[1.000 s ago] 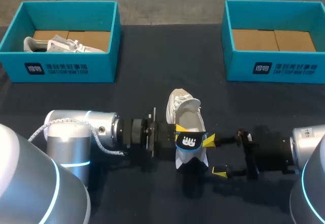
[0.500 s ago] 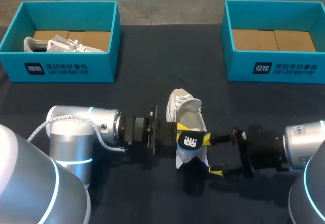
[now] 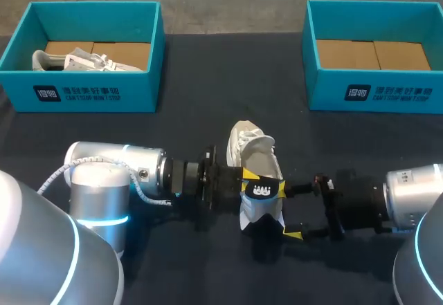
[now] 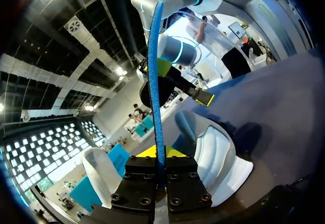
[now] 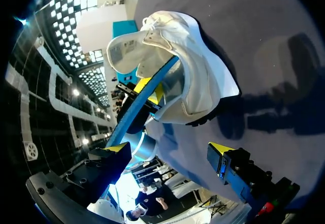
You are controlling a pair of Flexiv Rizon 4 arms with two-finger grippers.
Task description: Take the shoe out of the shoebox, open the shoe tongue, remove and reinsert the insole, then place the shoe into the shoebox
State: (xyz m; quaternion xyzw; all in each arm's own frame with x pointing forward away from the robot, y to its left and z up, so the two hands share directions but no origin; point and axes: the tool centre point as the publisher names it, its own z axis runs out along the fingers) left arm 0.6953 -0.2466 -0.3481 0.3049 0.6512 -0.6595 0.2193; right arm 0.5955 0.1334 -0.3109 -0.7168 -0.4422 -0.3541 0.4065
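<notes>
Shoe on table, lower middle of frame. Left claw clamped on insole at the heel, right claw apart beside it. Reads as insole step; next probably brace shoe, slide insole.

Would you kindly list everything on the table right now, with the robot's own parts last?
table: one, black, under everything.
left shoebox: one, teal, far left corner.
right shoebox: one, teal, far right corner, only its cardboard floor showing.
boxed shoe: one, white and grey, inside the left shoebox.
loose shoe: one, white, middle of the table.
insole: one, black face with blue edge, at the loose shoe's heel.
left gripper: one, yellow-tipped, shut on the insole.
right gripper: one, yellow-tipped, open, beside the loose shoe's heel.
</notes>
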